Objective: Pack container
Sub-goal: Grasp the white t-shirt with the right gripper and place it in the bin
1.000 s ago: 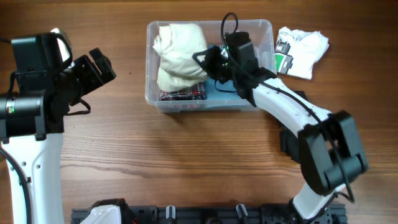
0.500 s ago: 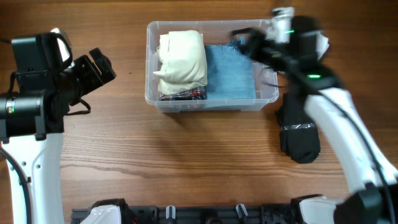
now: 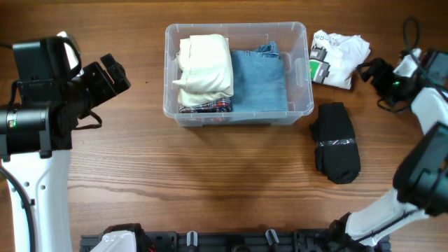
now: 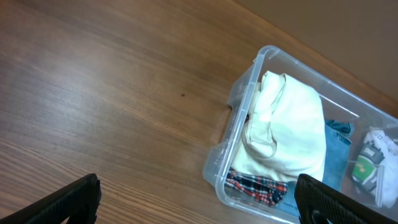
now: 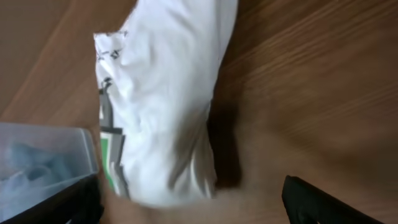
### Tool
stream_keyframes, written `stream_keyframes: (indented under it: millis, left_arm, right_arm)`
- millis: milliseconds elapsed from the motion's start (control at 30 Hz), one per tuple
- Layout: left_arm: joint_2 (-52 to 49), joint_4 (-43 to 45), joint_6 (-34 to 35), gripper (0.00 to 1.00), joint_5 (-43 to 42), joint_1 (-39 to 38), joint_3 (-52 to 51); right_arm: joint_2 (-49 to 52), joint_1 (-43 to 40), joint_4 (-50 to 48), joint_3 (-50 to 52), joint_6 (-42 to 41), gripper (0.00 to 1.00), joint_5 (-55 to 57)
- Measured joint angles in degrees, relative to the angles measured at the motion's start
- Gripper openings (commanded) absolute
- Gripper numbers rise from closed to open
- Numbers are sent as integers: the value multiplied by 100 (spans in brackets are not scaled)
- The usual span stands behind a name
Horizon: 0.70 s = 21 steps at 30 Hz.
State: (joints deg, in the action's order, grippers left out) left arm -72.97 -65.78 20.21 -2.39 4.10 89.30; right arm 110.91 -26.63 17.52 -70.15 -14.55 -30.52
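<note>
The container (image 3: 236,26) sits on the desk (image 3: 210,182) at about 12 o'clock from the desk's middle in the overhead view, upright and open at the top, with its long sides running from 9 to 3 o'clock. Inside, a folded cream garment (image 3: 205,64) fills the 9 o'clock half and lies on top of a plaid garment (image 3: 205,107), of which only a red-checked edge shows at the 6 o'clock side. A folded blue denim piece (image 3: 260,78) lies flat in the 3 o'clock half, touching the cream one. Outside the container, at its 3 o'clock and just beside its wall, lies a bunched white shirt (image 3: 341,54) with a green and black print. A folded black garment (image 3: 336,143) rests on the desk at about 4 o'clock from the container, near its corner but apart from it. The left claw (image 3: 109,78) hangs at 9 o'clock from the container, well apart from it; its wrist view shows the two fingers (image 4: 68,202) spread wide with nothing between them. The right claw (image 3: 372,74) is at 3 o'clock from the white shirt, near it; its wrist view is blurred, but its fingers (image 5: 317,202) stand far apart and grip nothing, with the shirt lying ahead of them and a container corner at 8 o'clock.
</note>
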Motion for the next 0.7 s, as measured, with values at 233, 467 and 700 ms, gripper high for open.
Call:
stream_keyframes:
  millis: [233, 467, 700]
  left_arm:
    - [0, -2, 0, 100, 2, 0, 0]
    - [0, 0, 0, 100, 0, 0, 0]
    - [0, 0, 0, 100, 0, 0, 0]
  right_arm:
    - [820, 446, -1088, -2, -557, 59, -551]
    - [975, 708, -1266, 0, -1040, 4, -557]
    - [334, 557, -857, 61, -1464, 4, -1543]
